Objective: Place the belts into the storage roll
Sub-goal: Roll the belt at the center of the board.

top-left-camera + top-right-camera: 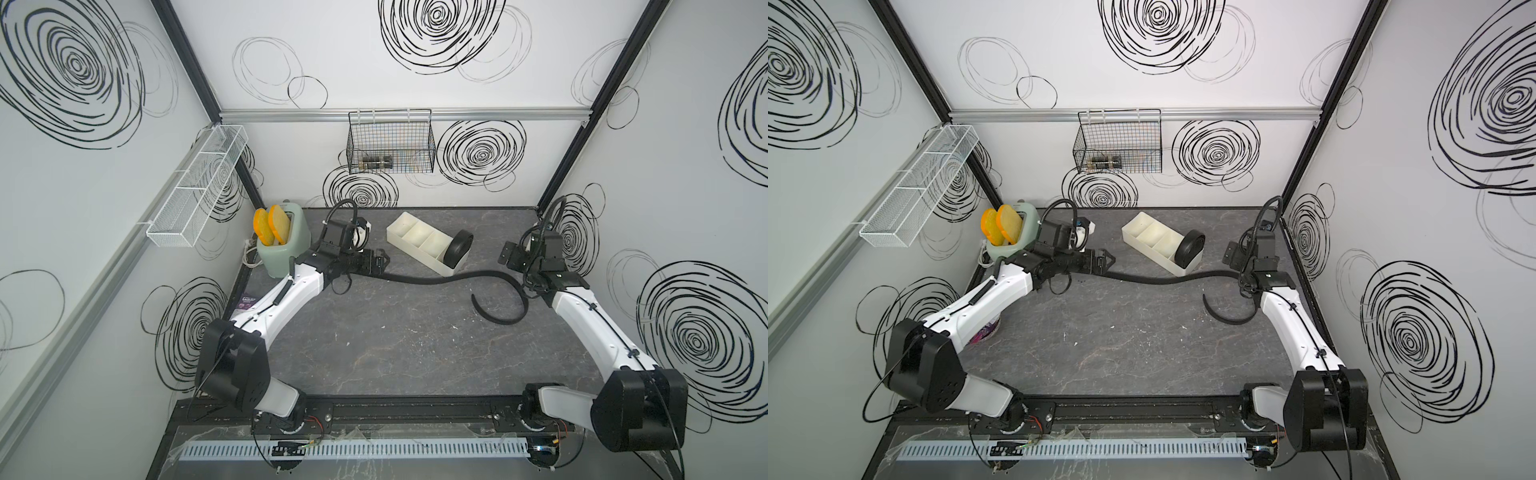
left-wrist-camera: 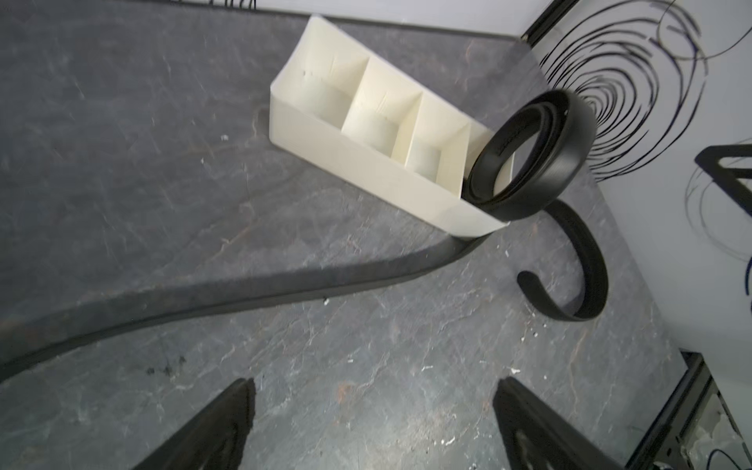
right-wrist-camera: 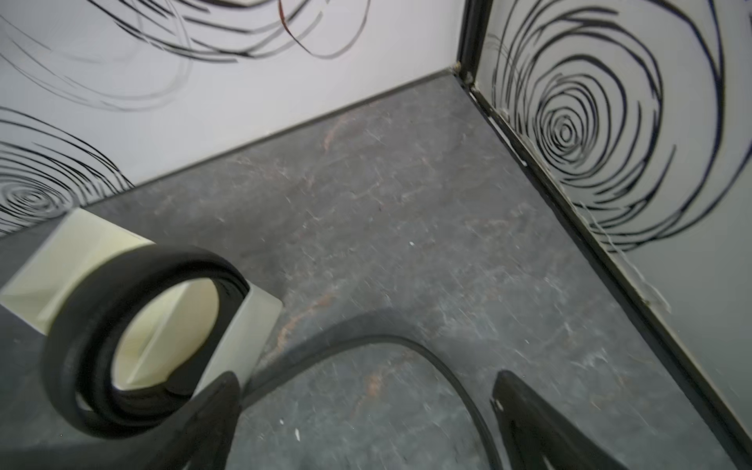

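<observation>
The coiled belt (image 1: 457,247) stood in the end compartment of the storage roll (image 1: 411,248); the loose belt (image 1: 415,281) snaked over the desk (image 1: 395,353) just beside it. The left pincer (image 2: 374,384) and right pincer (image 3: 366,376) gaped, grasping nothing.

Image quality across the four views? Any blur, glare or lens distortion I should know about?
In both top views: sharp, even light, no glare, but the wide-angle lens splays the black frame posts. Left wrist view: cream-white plastic divided tray and coiled black belt fairly crisp; loose flat black belt smears nearer the camera. Right wrist view: fairly sharp on the floor and walls, that coil blurred.
</observation>
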`<state>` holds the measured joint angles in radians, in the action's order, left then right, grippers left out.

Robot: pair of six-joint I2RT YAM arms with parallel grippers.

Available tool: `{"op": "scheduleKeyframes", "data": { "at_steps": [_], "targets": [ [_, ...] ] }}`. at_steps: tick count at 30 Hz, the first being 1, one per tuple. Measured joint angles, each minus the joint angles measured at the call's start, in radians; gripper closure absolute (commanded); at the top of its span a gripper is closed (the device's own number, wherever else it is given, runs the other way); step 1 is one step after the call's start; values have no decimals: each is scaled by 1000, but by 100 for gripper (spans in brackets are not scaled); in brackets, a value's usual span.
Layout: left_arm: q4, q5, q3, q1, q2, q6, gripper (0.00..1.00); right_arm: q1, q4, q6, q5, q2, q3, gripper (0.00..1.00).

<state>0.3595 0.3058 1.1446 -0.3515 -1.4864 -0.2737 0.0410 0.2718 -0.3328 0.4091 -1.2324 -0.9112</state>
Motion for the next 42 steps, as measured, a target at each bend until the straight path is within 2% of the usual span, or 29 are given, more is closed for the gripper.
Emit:
{"op": "scheduleKeyframes", "data": {
  "at_steps": [9,22,28,35,38,42],
  "targets": [
    [-3,-6,-9,29,-49,7,3,10,166,126,-39,-186,35,0],
    [10,-5,93,106,-240,16,3,124,195,391,-127,-343,2,3],
    [18,-10,155,114,-297,28,3,157,200,421,-65,-349,-6,3],
    [31,-18,214,114,-380,50,3,169,206,402,51,-260,5,3],
    [38,-20,228,114,-405,56,3,168,195,365,112,-273,9,8],
    [56,-37,258,114,-428,69,3,166,179,322,163,-339,16,18]
  ]
}}
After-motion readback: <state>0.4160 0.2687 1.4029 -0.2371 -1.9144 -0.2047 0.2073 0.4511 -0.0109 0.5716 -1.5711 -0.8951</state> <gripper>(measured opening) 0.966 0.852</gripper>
